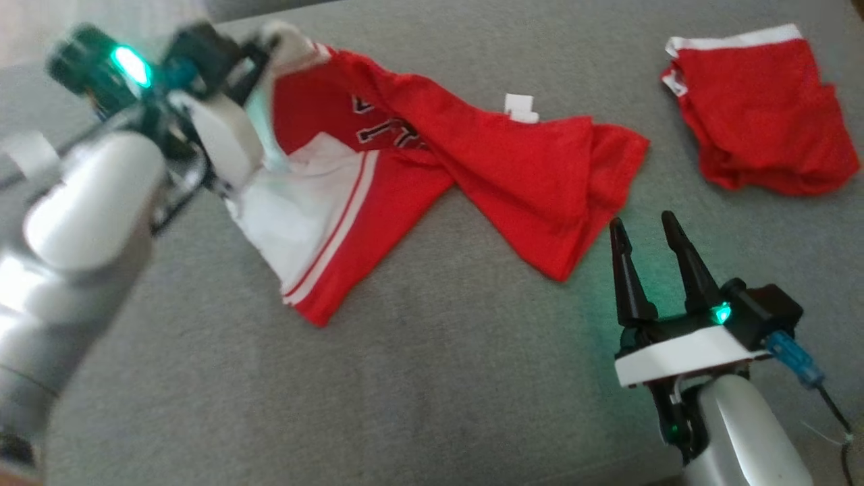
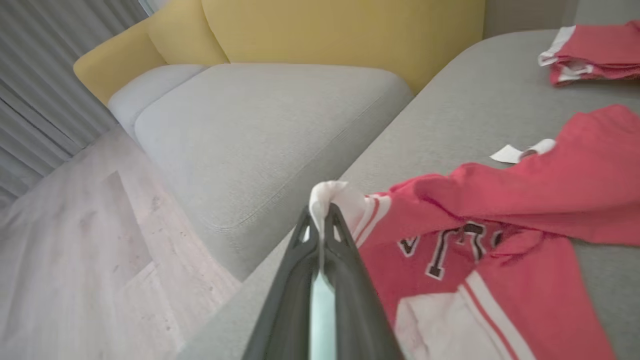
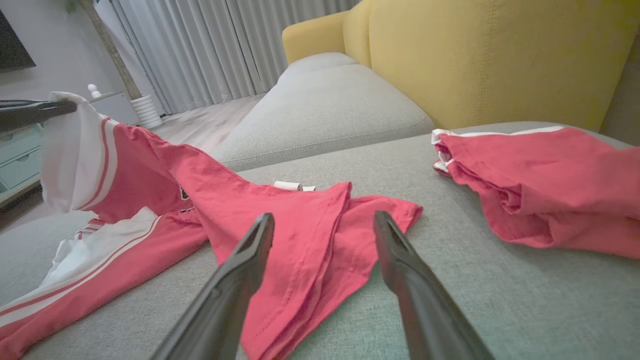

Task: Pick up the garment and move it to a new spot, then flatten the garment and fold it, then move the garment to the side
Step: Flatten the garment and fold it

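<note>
Grey sofa upholstery (image 1: pixel 432 391) is serving as the work surface, and the red and white garment (image 1: pixel 418 175) is lying crumpled across it, its black lettering partly folded under; the left gripper (image 2: pixel 321 220) is holding one white-trimmed corner of the garment raised off the fabric, its jaws pressing together and pinching that white edge; the rest of the garment is draping down from that corner and spreading over the cushion; a small white tag (image 1: pixel 520 106) is sitting at the garment's far edge; the right gripper (image 1: pixel 641 221) is hovering just beside the garment's red hem, at the end away from the pinched corner, its jaws standing spread wide; well apart from the garment, beyond the right gripper, a second red piece of clothing (image 1: pixel 763 115) with white trim is lying bunched; behind the garment a yellow backrest (image 3: pixel 500 55) is rising; pale curtains (image 3: pixel 225 45) are hanging past the garment's raised corner, beside a wooden floor (image 2: pixel 75 240).
</note>
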